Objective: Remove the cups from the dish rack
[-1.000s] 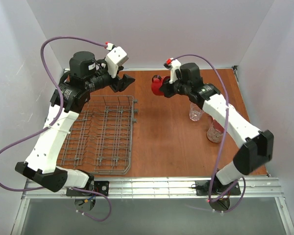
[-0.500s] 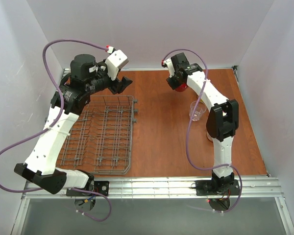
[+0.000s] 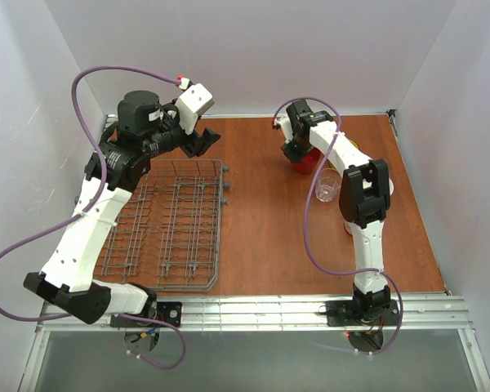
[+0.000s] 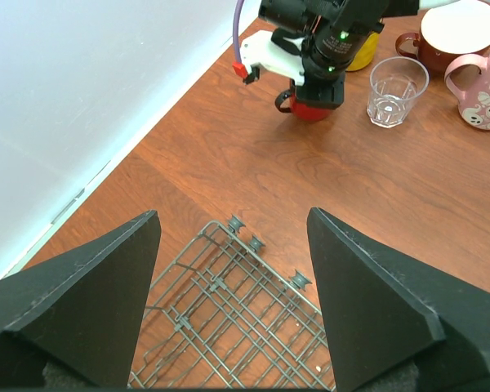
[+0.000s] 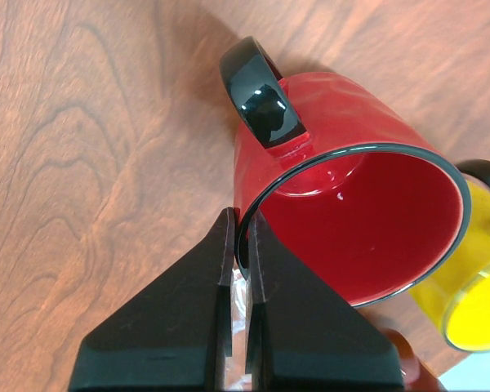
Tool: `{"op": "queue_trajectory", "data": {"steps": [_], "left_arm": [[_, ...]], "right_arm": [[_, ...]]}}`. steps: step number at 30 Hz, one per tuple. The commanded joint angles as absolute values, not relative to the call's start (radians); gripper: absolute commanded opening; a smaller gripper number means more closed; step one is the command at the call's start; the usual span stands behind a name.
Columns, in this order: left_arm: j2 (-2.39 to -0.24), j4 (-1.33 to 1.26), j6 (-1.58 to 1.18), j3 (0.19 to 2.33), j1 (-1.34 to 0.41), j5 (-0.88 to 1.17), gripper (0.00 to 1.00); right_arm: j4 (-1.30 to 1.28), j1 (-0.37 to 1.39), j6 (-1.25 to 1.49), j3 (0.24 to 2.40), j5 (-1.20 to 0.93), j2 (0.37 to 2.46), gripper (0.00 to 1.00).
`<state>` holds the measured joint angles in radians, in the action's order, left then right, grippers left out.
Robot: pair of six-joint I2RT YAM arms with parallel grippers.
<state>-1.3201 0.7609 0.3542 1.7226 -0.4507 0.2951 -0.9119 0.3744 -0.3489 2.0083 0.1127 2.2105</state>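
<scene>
The glossy red mug [image 5: 351, 212] is held by its rim in my shut right gripper [image 5: 241, 220], low over the table at the far right [image 3: 305, 161]; I cannot tell whether it touches the wood. It also shows in the left wrist view [image 4: 310, 108]. Next to it are the yellow mug [image 5: 474, 318], the clear glass tumbler [image 4: 396, 88], the pink spotted mug [image 4: 482, 90] and the white cup with a brown outside [image 4: 457, 28]. The grey wire dish rack [image 3: 175, 220] lies at the left with no cups in it. My left gripper [image 4: 233, 214] is open and empty above the rack's far corner.
The glass tumbler [image 3: 327, 186] stands just near-right of the red mug. The right arm [image 3: 361, 196] folds over the cups at the right side. White walls close the table at the back and both sides. Bare wood [image 3: 261, 220] lies between rack and cups.
My right gripper has carried the red mug to the right and nearer, down beside the glass and yellow mug, with the arm folding up. The left gripper has hardly moved.
</scene>
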Motion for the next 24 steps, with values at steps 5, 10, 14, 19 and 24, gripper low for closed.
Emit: {"op": "queue_trajectory", "data": {"steps": [5, 10, 14, 19, 24], "left_arm": [[-1.310, 0.784, 0.356, 1.717, -0.451, 0.293, 0.69], [-1.315, 0.784, 0.356, 1.718, -0.451, 0.296, 0.69], [-1.319, 0.784, 0.356, 1.723, -0.453, 0.299, 0.69], [-1.319, 0.785, 0.356, 1.726, -0.451, 0.302, 0.69], [-1.315, 0.787, 0.374, 1.710, -0.451, 0.287, 0.70]], "right_arm": [[-0.913, 0.361, -0.379, 2.031, 0.094, 2.206, 0.01], [-0.911, 0.357, -0.377, 2.036, 0.095, 2.207, 0.03], [-0.910, 0.359, -0.370, 2.048, 0.107, 2.191, 0.29], [-0.908, 0.357, -0.357, 2.060, 0.089, 2.149, 0.40], [-0.908, 0.359, -0.319, 2.068, 0.120, 2.053, 0.51]]}}
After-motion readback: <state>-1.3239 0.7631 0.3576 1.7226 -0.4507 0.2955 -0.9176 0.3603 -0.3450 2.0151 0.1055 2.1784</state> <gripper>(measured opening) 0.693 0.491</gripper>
